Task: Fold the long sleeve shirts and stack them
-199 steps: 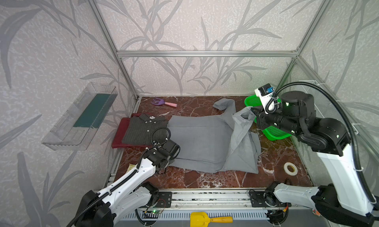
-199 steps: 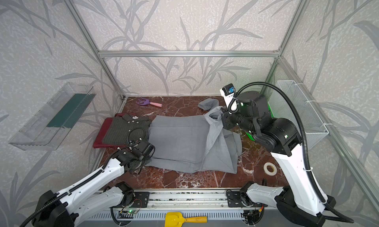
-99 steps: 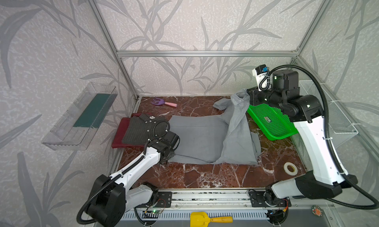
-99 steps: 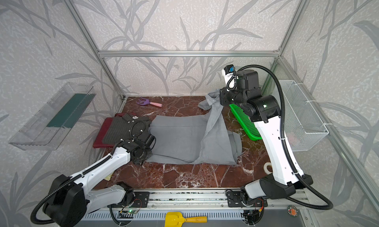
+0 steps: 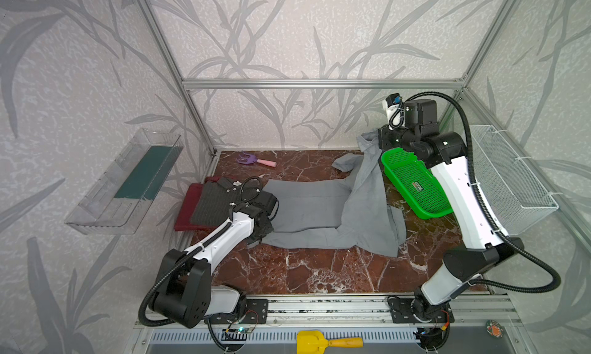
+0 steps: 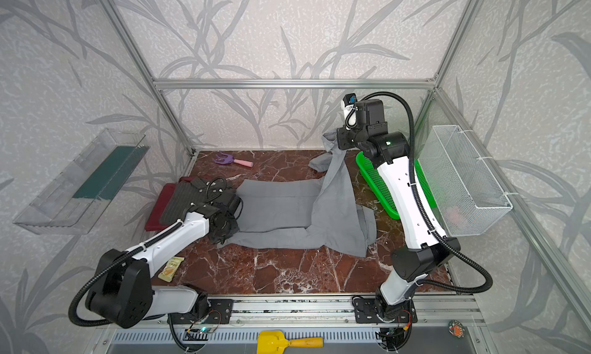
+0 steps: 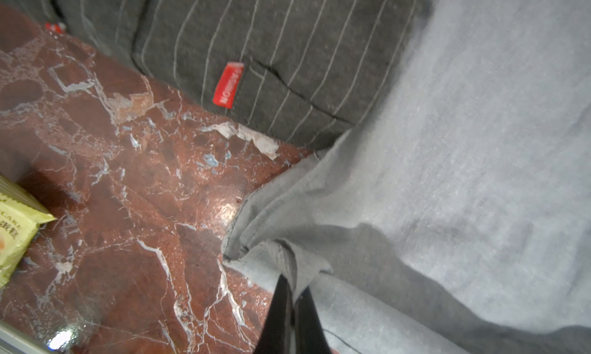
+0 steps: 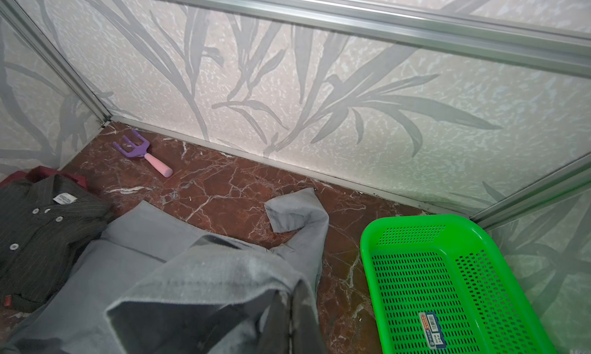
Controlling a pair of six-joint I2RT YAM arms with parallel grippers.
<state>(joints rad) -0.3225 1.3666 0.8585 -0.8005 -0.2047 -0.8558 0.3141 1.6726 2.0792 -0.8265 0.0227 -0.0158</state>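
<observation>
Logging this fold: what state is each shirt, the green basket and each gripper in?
light grey shirt, unfolded, spread flat, one end lifted
pinstriped shirt, folded, lying on the maroon shirt
maroon shirt, folded, bottom of stack
green basket, upright, empty
left gripper, shut on light grey shirt
right gripper, shut on light grey shirt

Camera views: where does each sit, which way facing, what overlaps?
Top views: high in front, looking down and back over the table; left arm and right arm show.
Left wrist: low, looking down at the left end effector shut on the light grey shirt, beside the pinstriped shirt.
Right wrist: raised, facing the back wall; right end effector grips the same shirt; green basket in view.
Shared: both wrist views show both shirts.
</observation>
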